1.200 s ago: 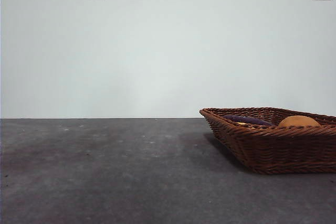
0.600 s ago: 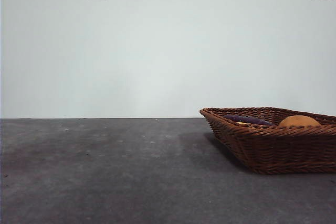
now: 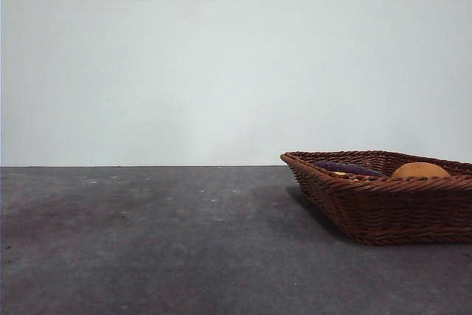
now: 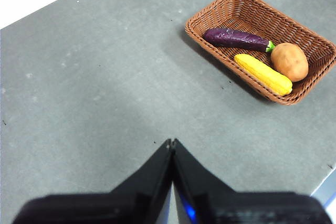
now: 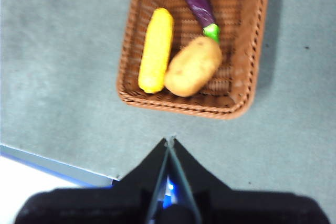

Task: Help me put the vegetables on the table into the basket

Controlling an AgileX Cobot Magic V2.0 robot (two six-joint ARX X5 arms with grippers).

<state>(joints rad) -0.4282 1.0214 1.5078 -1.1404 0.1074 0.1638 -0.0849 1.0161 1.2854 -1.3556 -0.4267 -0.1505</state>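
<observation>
Grey table carries the basket at right, holding eggplant, yellow piece and potato. Left pincer and right pincer, closed and empty, hang above. Task appears complete; nothing remains to grasp.

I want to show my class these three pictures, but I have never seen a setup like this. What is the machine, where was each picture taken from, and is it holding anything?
It is a two-armed robot at a grey table. One picture looks level across the table; the other two come from cameras on the wrists. The black wedges are the left gripper and right gripper, both shut and empty, away from the basket. Inside it lie a purple eggplant, a brown potato and a long yellow piece. No vegetable shows on the table itself.
</observation>
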